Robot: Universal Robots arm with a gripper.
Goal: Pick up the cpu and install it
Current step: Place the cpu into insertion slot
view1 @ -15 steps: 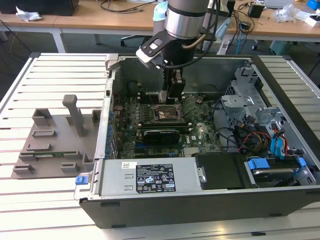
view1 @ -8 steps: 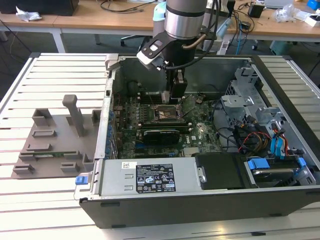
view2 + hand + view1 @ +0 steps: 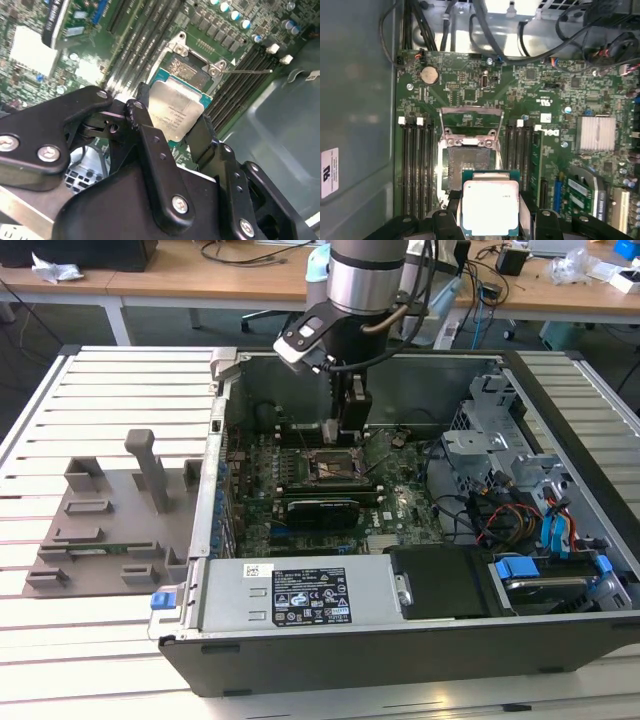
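The cpu (image 3: 490,206) is silver with green edging, fingers (image 3: 148,142) black, motherboard (image 3: 470,90) green.

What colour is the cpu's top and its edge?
The cpu has a silver-white top and a green edge, clearest in the first wrist view.

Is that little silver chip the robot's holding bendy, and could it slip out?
Probably stiff: the cpu looks flat though the gripper pinches only two edges. Likely light, being thin and small. Its smooth metal top looks slippery, so it could perhaps slide out.
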